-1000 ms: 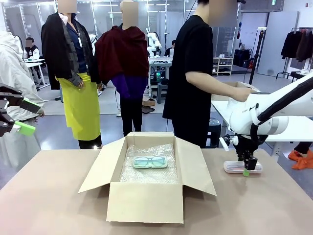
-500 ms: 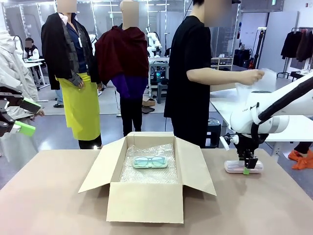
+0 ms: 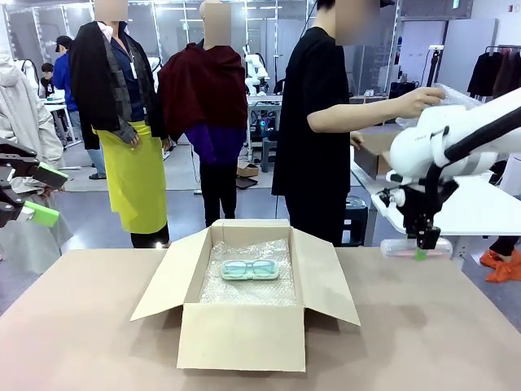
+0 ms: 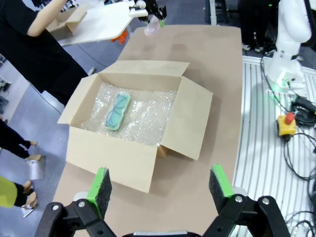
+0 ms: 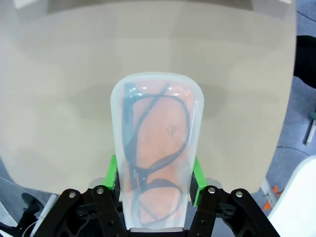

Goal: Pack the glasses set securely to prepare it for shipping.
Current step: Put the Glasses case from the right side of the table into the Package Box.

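The mint-green glasses pack (image 3: 251,269) lies on bubble wrap inside the open cardboard box (image 3: 244,334), seen also as the green pack (image 4: 117,110) in the left wrist view. My right gripper (image 3: 422,244) is shut on the salmon-pink glasses pack (image 3: 413,248), which hangs above the table's right side. Up close, the pink pack (image 5: 157,148) shows dark-rimmed glasses under a clear lid, between my right fingers (image 5: 113,173). Off the table's left edge my left gripper (image 3: 32,195) is raised and open; its green pads (image 4: 102,185) hold nothing.
The box's flaps (image 3: 167,277) spread outward on the brown table (image 3: 89,326). A person in black (image 3: 321,130) stands behind the table, reaching a hand (image 3: 419,102) right toward a white sheet. A white side table (image 3: 480,208) stands at the right.
My right gripper has lifted the pink pack off the table and carried it upward. The person's hand rose and moved right with the white sheet. The left arm stayed still.
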`<state>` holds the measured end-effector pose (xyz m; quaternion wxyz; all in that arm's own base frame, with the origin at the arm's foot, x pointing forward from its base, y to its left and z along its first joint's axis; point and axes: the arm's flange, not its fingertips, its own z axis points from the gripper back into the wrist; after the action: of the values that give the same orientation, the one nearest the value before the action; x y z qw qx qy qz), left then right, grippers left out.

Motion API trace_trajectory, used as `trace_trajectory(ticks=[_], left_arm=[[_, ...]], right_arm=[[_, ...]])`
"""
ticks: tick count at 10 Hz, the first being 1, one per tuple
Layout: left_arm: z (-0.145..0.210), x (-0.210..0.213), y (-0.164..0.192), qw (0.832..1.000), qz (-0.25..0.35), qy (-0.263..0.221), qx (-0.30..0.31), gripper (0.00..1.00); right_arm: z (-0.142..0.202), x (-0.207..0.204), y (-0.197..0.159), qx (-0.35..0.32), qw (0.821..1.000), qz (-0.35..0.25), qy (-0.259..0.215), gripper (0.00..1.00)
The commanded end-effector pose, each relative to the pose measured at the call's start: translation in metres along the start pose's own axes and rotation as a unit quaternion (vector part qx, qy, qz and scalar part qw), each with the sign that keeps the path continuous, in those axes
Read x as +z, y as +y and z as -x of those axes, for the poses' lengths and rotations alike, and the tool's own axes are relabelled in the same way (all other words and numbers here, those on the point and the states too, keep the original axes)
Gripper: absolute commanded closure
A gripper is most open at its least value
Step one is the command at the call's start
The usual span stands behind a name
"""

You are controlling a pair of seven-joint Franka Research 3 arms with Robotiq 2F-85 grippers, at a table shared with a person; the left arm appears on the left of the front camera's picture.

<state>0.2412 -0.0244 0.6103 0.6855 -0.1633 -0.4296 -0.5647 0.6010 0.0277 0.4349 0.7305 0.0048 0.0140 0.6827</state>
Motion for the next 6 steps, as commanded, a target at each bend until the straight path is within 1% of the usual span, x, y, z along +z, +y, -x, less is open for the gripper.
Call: trace_trajectory(ticks=[1,3,4,5,6], left_arm=[[-0.001,0.001,0.002,1.000,0.002,-0.010,-0.008,0.00],[-0.001,0.001,0.002,1.000,0.002,-0.010,-0.008,0.00],[-0.001,0.001,0.002,1.000,0.002,-0.010,-0.008,0.00],[-0.001,0.001,0.002,1.000,0.002,-0.010,-0.008,0.00],[-0.001,0.001,0.002,1.000,0.002,-0.010,-0.008,0.00]], right_arm=[[-0.013,0.021,0.007,-0.023,1.000,0.003,0.017,0.66],[-0.026,0.042,0.016,-0.021,1.000,-0.004,0.016,0.66],[-0.038,0.053,0.021,-0.027,0.999,-0.017,0.011,0.66],[-0.060,0.067,0.028,-0.034,0.999,-0.023,0.019,0.66],[-0.094,0.085,0.038,-0.033,0.999,-0.023,0.018,0.66]])
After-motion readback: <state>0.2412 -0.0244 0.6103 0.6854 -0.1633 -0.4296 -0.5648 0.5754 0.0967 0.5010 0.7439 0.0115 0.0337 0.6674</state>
